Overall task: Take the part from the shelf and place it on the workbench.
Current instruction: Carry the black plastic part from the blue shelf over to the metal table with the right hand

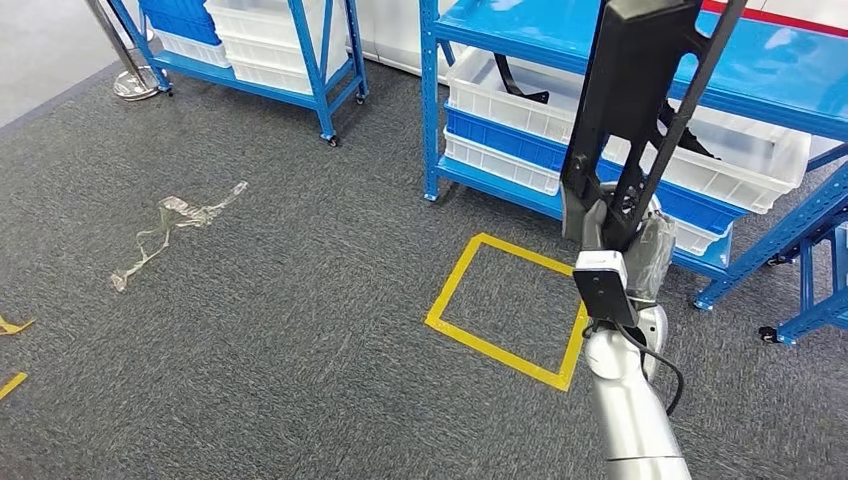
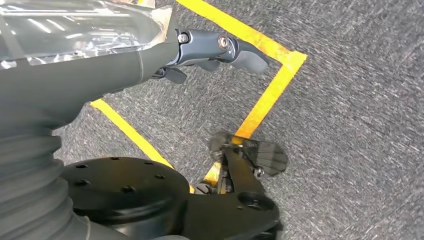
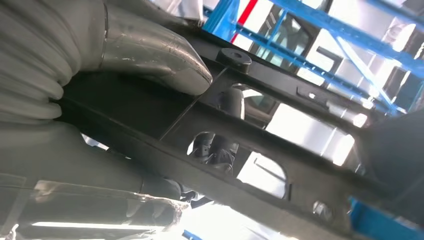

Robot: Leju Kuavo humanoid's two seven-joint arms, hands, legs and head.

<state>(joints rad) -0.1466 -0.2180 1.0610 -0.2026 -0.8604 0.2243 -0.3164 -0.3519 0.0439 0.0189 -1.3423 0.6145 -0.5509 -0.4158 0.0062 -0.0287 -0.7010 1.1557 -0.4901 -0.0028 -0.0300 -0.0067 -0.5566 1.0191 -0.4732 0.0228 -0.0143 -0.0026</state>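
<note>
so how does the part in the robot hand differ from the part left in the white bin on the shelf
The held part stands nearly upright in the air, gripped at its lower end by the right robot hand; the binned part lies inside the white bin. The held part shows most of its length with long cut-outs; the binned part shows just a small piece above the rim. Both are black and look like the same slim frame.

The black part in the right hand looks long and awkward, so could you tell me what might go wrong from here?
1. The black part stands tall above the right hand, which grips it near its lower end, so it could tip or twist in the grip.
2. Its upper end rises in front of the blue shelf and the white bins; a careless turn might knock them.
</note>
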